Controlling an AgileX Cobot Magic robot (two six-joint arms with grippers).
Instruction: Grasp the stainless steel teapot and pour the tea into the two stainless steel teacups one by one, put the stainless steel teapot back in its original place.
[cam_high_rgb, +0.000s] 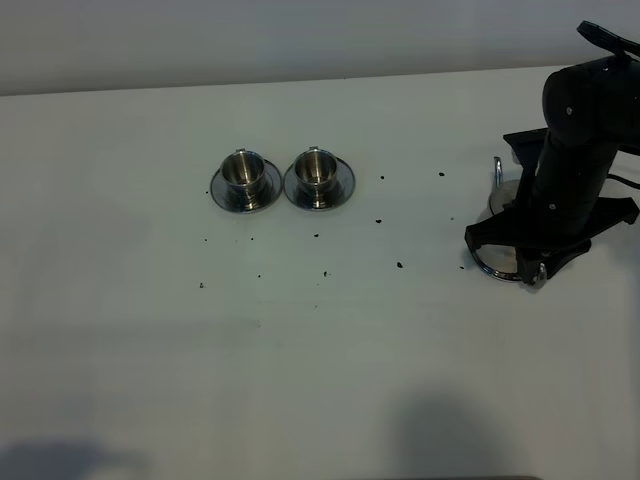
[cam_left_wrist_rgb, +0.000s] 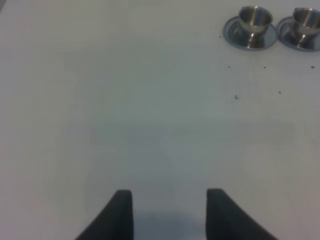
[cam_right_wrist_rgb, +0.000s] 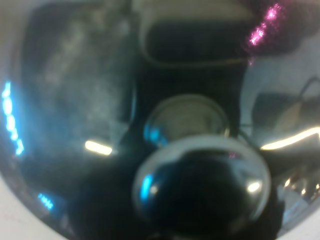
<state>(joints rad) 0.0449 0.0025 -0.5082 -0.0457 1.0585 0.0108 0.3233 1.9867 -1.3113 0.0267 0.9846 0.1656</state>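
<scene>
Two stainless steel teacups (cam_high_rgb: 243, 170) (cam_high_rgb: 318, 167) stand side by side on small round saucers at the table's middle back; the left wrist view shows them far off (cam_left_wrist_rgb: 255, 19) (cam_left_wrist_rgb: 306, 20). The stainless steel teapot (cam_high_rgb: 497, 175) is at the right, almost wholly covered by my right arm; only thin bright metal edges show. Its knobbed lid (cam_right_wrist_rgb: 200, 185) fills the right wrist view, blurred and very close. My right gripper (cam_high_rgb: 510, 255) is down on the teapot and shut, its fingers hidden. My left gripper (cam_left_wrist_rgb: 170, 212) hangs open over bare table.
Small dark specks (cam_high_rgb: 400, 265) are scattered on the white table (cam_high_rgb: 300, 350) in front of the cups. The table's back edge (cam_high_rgb: 300, 85) runs behind the cups.
</scene>
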